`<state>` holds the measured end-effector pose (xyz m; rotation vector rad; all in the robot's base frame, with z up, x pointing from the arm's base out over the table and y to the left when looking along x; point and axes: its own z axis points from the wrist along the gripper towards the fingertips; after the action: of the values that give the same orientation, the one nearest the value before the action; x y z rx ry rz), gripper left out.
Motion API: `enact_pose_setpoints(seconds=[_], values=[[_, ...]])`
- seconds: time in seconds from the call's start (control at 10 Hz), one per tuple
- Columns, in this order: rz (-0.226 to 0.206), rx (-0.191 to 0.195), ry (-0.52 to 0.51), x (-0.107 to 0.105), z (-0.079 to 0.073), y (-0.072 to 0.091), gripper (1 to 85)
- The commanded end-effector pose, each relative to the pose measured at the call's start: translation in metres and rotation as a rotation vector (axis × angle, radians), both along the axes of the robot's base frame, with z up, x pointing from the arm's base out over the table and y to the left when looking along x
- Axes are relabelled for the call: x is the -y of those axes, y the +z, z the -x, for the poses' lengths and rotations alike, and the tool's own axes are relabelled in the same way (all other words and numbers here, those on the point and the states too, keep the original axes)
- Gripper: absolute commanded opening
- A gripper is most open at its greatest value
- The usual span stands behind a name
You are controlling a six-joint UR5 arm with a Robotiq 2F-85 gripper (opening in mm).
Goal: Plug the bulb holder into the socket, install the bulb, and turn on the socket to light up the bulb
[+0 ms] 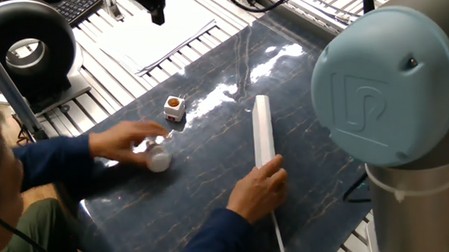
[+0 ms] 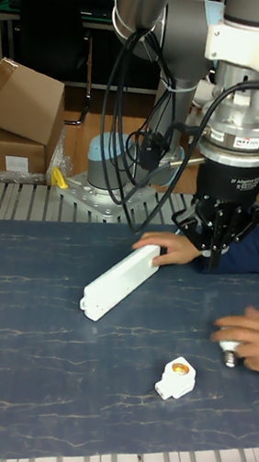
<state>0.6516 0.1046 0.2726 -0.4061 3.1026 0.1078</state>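
A dark marbled worktop (image 2: 59, 316) sits on a slatted metal frame, with cardboard boxes (image 2: 5, 120) behind it. The arm holds its end effector (image 2: 223, 246) above the worktop's edge, pointing down; it is closed. The socket (image 1: 263, 130) lies flat, its near end under one hand (image 1: 261, 188), the holder (image 1: 174, 107) sits with its opening up, and another hand (image 1: 128, 140) grips the bulb (image 1: 158, 159)

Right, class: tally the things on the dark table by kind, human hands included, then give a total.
Long white rectangular power strip: 1
Small white cube-shaped bulb holder with copper-coloured opening: 1
Small white rounded bulb: 1
Human hands: 2
Total: 5
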Motion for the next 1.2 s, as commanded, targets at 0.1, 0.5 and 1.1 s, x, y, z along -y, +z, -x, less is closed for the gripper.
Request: enact_pose_setpoints(seconds=[0.1,0.5,1.1], values=[[-0.044,0.016,-0.052,-0.012,-0.009,-0.006,1.0],[-0.009,-0.015,-0.050,-0.019,-0.007,-0.012,1.0],[0.061,-0.076,-0.047,-0.004,0.015,0.004,1.0]])
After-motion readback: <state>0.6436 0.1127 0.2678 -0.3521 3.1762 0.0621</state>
